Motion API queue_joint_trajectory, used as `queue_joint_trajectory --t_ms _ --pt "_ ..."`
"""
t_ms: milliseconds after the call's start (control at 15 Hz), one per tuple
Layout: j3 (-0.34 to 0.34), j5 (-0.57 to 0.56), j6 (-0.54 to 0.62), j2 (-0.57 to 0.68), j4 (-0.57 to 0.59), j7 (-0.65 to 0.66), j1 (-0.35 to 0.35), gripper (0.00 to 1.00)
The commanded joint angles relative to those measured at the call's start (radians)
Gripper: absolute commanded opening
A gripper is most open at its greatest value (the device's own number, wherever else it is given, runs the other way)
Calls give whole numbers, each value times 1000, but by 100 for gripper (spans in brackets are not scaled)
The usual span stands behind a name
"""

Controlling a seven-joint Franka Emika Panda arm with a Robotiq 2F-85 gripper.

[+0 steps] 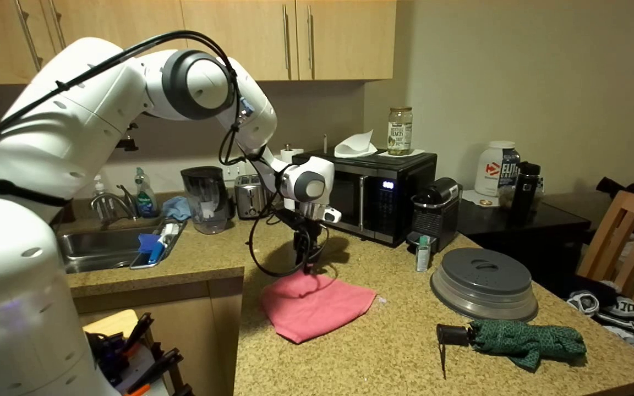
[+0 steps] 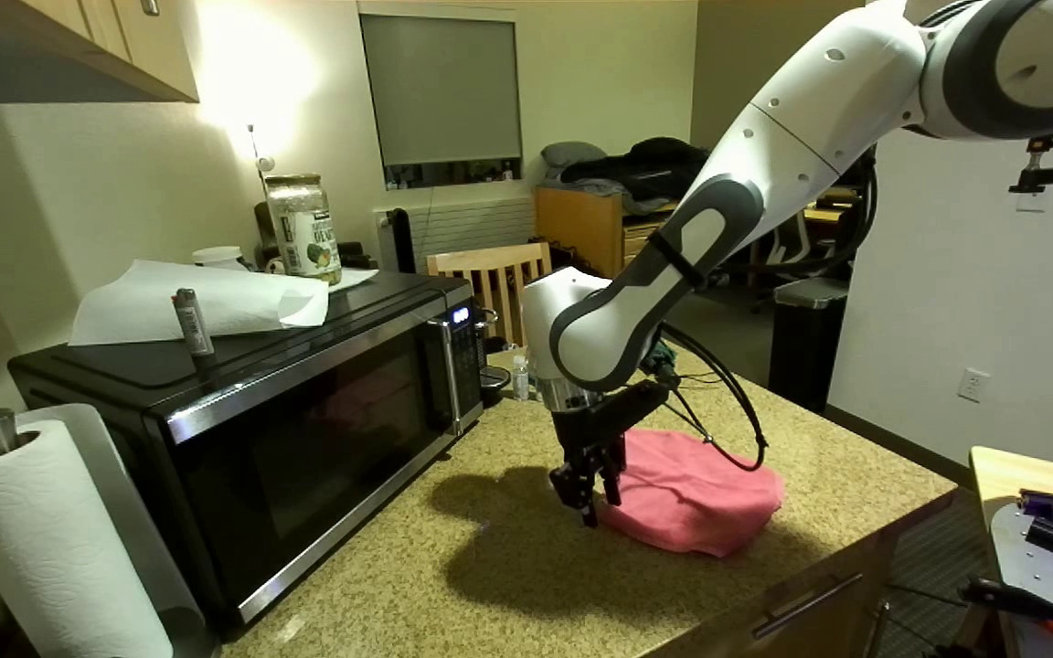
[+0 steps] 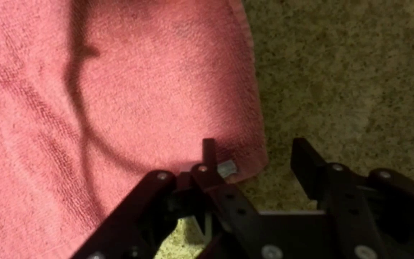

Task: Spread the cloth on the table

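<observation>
— The arm [image 1: 69, 132] is closest, big and white along the edge of an exterior view.
— And its gripper [image 3: 253, 151]?
— Spread. In the wrist view one jaw hangs over the cloth [image 3: 149, 93], the other past its edge, over the counter [image 3: 354, 90].
— Is it touching the cloth?
— I can't tell. One corner shows in the gap between the jaws, along with a small pale patch [image 3: 227, 168] too blurred to name.
— So where exactly is the cloth?
— Lying on the counter in both exterior views, most of it to one side of the gripper. It's creased, a bit rumpled.
— What's near?
— In an exterior view, the microwave [image 1: 388, 217], past the gripper from the cloth. The coffee maker [image 1: 432, 214] stands just beside it, with a little bottle [image 1: 422, 256] in front.
— And further along?
— A grey lid [image 1: 476, 275] and, just beside it, a green umbrella [image 1: 526, 338], folded, its handle [image 1: 453, 334] pointing toward the cloth.
</observation>
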Motion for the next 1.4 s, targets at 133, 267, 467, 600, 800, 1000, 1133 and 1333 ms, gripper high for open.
queue_joint_trajectory --t_ms 133,267,467,600,800,1000,1133,1333 --pt "-2 7 -5 -15 -11 16 4 15" --pt "-2 6 -1 -15 -13 15 5 6" --pt "-2 8 -4 -12 -7 15 3 1" --pt "-2 8 -14 -5 8 17 4 5" --pt "-3 3 -29 13 42 10 3 5" --pt "-6 -7 -59 46 101 1 3 5" --pt "-9 -16 -90 78 157 -2 6 5" --pt "-11 -26 -137 131 251 -9 8 5"
